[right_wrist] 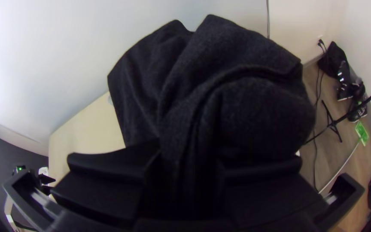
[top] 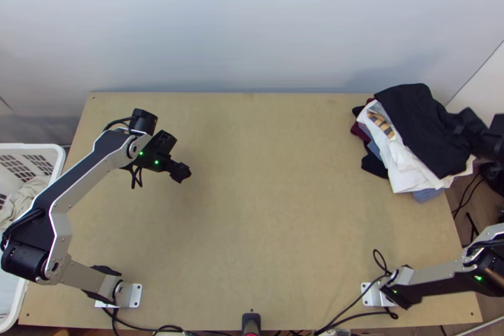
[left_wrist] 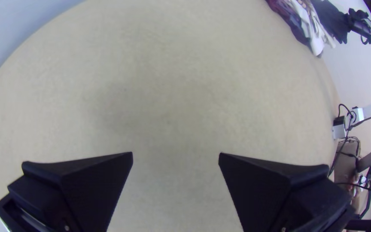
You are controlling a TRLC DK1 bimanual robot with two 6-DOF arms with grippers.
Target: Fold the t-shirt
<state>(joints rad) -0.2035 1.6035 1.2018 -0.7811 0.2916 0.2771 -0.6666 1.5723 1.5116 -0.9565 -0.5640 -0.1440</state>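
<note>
On the far right of the table (top: 283,222), the black t-shirt (top: 412,125) is lying atop a clothes pile (top: 403,169), the right gripper (top: 465,131) pinching its bunched folds. Farther left, the left gripper (top: 181,173) is hovering, jaws wide apart.

Soft, gentle light is falling on the desk (top: 283,210), and the wall (top: 252,21) behind is looking pale. A fuzzy shadow is lying near the end of the left arm (top: 88,175), where little green lights (top: 141,154) are glowing. In the right wrist view, the wall is shining bright white on one side, while the black cloth (right_wrist: 245,56) is looking very dark. Straight edges are bending in both wrist views.
</note>
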